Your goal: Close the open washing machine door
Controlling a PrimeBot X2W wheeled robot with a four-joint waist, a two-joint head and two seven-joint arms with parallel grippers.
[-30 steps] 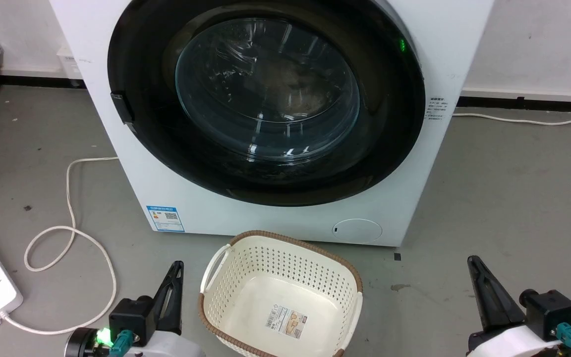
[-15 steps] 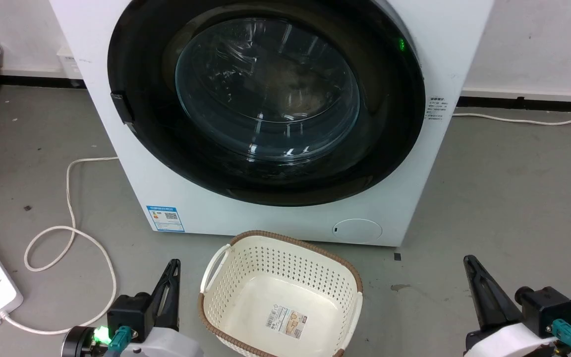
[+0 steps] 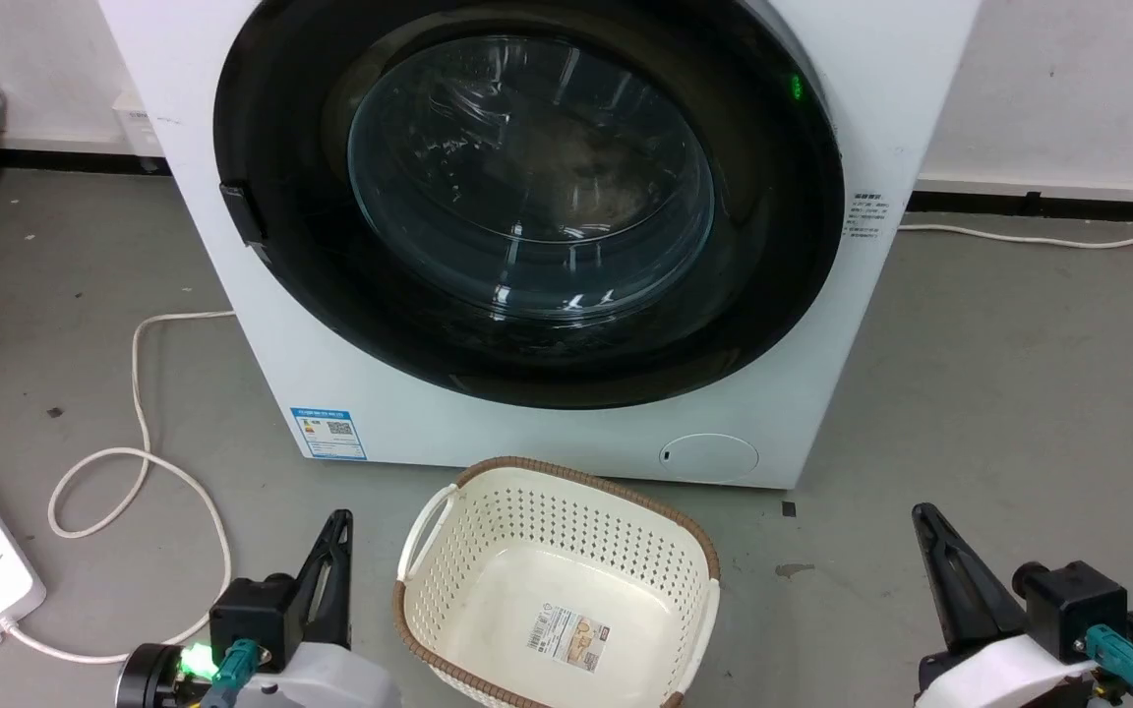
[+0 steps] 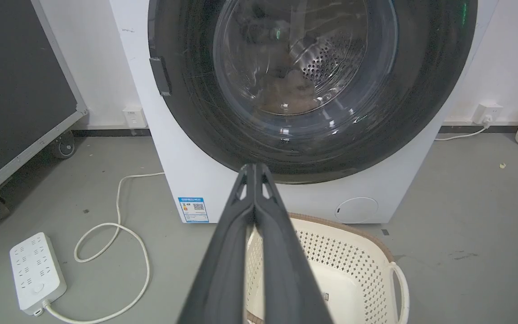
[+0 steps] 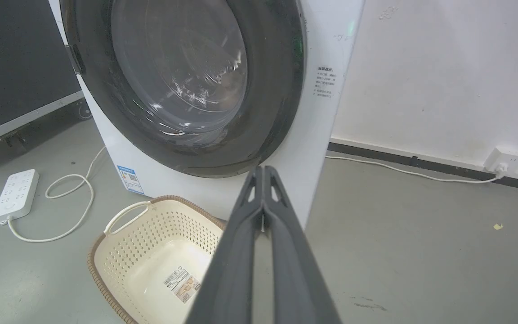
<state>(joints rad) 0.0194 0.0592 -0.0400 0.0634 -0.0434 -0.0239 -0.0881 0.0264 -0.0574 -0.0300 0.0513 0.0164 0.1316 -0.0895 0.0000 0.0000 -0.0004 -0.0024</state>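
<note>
Door (image 3: 527, 197) looks flush on the washing machine (image 3: 527, 433); both jaws closed, empty. Pull back clear of the basket (image 3: 566, 511) before it.

The washing machine (image 3: 803, 393) is finished in white; the washing machine door (image 3: 527, 197) is rimmed in black. The perforated basket (image 3: 566, 521), lower centre, is coloured cream and trimmed brown.

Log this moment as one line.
washing machine door: looks closed against washing machine | left gripper: jaws shut, empty | right gripper: jaws shut, empty
</note>
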